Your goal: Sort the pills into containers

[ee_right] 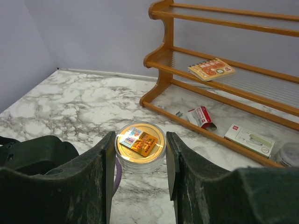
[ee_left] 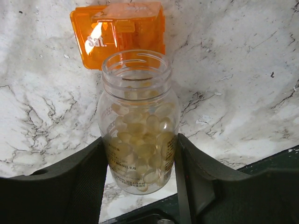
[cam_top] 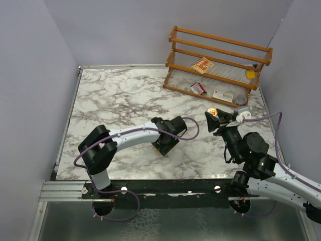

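Note:
A small clear jar (ee_left: 139, 135), its mouth uncapped, is filled with pale yellow pills (ee_left: 140, 149). My left gripper (ee_left: 140, 156) is shut on its lower body, one finger on each side. Just beyond the jar an orange box (ee_left: 119, 32) marked "Sat." lies on the marble. In the top view the left gripper (cam_top: 165, 142) sits low at mid-table and hides the jar. My right gripper (ee_right: 140, 149) is shut on a round gold-topped lid (ee_right: 140, 143) with a clear rim, held above the table. From above, that lid (cam_top: 212, 111) glints at the right gripper's (cam_top: 216, 118) tip.
A wooden rack (cam_top: 220, 60) stands at the back right with a small booklet (cam_top: 203, 65) and a yellow item (cam_top: 250, 74) on its shelves. Red-and-white packets (cam_top: 198, 88), a white box (cam_top: 222, 95) and a clear round tub lie at its foot. Walls close in both sides.

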Robot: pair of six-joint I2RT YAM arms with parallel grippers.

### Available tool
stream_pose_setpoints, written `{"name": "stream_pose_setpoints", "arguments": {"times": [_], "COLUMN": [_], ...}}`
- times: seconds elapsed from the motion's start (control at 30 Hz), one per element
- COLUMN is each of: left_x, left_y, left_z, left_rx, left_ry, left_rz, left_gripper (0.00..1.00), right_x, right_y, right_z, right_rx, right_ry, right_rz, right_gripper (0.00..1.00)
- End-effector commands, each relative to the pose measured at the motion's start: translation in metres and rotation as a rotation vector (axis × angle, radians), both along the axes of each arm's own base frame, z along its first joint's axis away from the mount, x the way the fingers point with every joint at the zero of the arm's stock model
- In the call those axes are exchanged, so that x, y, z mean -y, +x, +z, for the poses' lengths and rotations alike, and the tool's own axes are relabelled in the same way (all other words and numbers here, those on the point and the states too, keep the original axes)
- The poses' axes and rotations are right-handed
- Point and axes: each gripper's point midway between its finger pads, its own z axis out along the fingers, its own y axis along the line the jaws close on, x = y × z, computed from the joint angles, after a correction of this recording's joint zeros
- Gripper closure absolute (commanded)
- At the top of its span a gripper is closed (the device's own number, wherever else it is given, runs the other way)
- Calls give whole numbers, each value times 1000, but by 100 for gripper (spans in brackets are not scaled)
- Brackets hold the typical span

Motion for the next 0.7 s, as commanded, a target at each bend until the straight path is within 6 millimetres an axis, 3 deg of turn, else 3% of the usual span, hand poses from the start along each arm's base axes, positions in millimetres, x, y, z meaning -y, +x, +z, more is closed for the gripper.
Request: {"name": "stream_pose_setpoints", "arguments": {"times": [0.0,0.67], "left_x": [-9,-15], "left_y": [-3,0], "left_z": [4,7], "left_rx": [-31,-73], "left_ry": [70,171], "left_rz": [-20,-49], "left_gripper": [100,100], "right_x": [10,19], "right_y": [2,-3], "right_z": [-1,4], "right_rx": [-7,5], "right_ry": [25,57], "right_rz": [-49,-55], "right_gripper": [99,99]}}
